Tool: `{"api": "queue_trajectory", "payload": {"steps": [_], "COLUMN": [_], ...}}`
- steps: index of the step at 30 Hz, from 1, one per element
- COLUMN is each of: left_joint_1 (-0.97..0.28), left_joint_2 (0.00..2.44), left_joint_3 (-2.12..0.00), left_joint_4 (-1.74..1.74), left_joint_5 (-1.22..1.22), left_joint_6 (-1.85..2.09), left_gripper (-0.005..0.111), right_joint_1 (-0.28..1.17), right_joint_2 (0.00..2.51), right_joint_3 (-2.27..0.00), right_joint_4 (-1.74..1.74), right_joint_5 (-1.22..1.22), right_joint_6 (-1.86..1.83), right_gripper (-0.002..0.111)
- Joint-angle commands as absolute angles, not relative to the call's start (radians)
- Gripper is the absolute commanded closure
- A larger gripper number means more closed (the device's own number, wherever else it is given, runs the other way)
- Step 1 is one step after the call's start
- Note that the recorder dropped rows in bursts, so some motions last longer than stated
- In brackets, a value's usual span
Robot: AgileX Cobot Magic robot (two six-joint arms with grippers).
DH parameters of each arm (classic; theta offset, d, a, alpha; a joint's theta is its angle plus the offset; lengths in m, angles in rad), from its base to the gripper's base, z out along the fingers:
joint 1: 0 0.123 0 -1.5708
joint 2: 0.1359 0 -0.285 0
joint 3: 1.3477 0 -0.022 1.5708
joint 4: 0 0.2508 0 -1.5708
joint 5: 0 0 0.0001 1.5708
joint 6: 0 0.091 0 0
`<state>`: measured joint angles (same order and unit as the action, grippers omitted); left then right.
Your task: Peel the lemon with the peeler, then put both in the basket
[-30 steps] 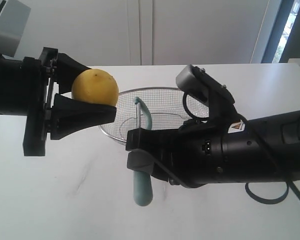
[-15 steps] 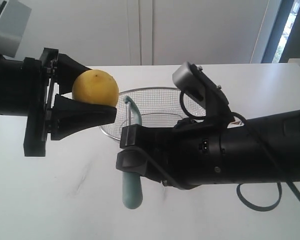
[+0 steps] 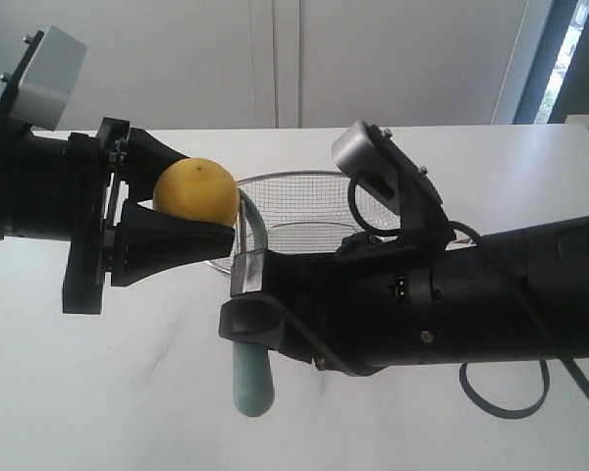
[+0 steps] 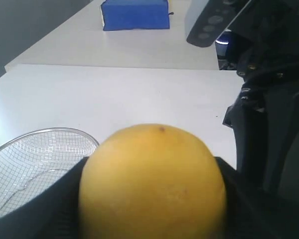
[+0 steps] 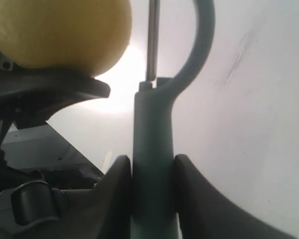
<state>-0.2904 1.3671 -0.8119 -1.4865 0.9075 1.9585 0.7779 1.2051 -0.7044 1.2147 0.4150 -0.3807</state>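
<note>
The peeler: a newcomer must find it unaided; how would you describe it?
Over the white table, near the silver wire-mesh basket, the right pincer grips it upright. It is the teal-green plastic straight peeler with a thin metal blade, unlike the round yellow lemon beside it.

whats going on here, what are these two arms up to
It's a lemon-peeling job. The left gripper holds the lemon up above the table, and the right gripper grips a teal peeler by its handle, head up beside the fruit. Whether the two touch is unclear. A wire basket sits on the table behind them.
</note>
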Motion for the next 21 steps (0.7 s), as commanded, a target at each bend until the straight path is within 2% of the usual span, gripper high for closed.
{"api": "queue_trajectory", "payload": {"steps": [1, 21], "left_joint_1": [-0.293, -0.293], "left_joint_2": [1.363, 1.363], "left_joint_3": [-0.816, -0.816], "left_joint_4": [-1.502, -1.503], "left_joint_5": [0.931, 0.91], "left_joint_6": [2.118, 2.118], "left_gripper": [0.107, 0.107], "right_joint_1": [0.778, 0.778], "right_joint_2": [1.205, 1.044], "right_joint_3": [-0.706, -0.706], "right_joint_4": [1.215, 1.193], "right_joint_5": [0.408, 0.352], "right_joint_6": [-0.418, -0.434], "right_gripper": [0.108, 0.108]}}
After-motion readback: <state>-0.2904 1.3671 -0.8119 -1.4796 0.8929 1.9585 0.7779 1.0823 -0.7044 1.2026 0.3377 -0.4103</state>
